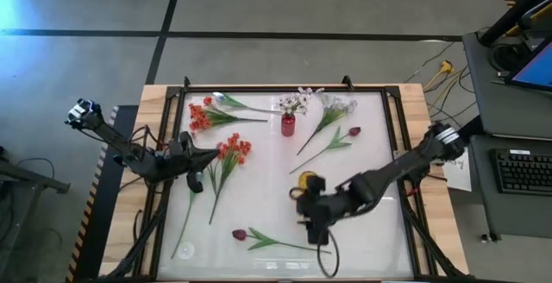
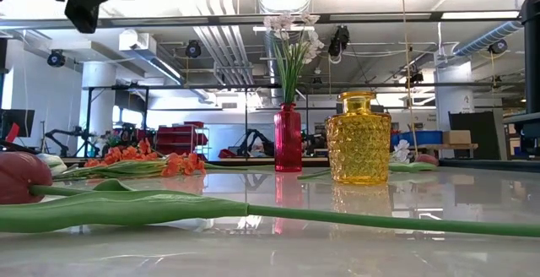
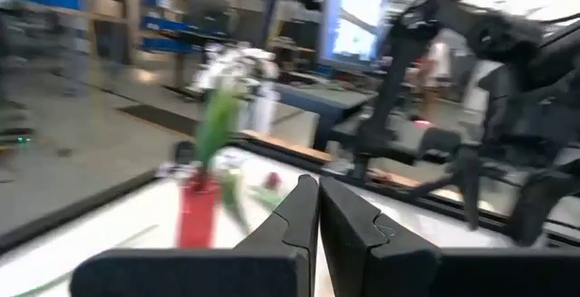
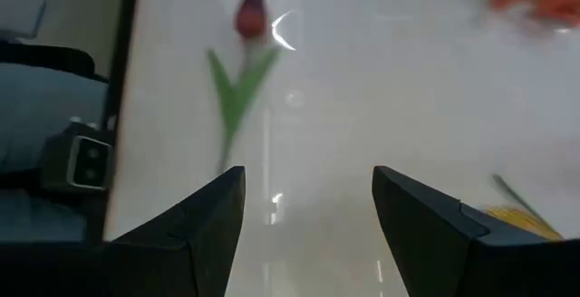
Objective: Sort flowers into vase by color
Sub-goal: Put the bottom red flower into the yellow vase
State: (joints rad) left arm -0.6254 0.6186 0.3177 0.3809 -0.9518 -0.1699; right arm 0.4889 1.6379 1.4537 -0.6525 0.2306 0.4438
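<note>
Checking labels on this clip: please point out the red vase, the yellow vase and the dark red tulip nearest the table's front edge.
red vase [image 2: 287,138]: low view, middle of its glass body.
yellow vase [image 2: 359,146]: low view, centre of its knobbly body.
dark red tulip [image 1: 240,234]: high view, on the blossom head.

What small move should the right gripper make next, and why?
Probably lower the right gripper toward the dark red tulip lying flat on the table near the front edge. Its jaws are open and empty, and the wrist view shows that tulip ahead of them. The left gripper is shut, waiting near the red-orange blossoms.
</note>
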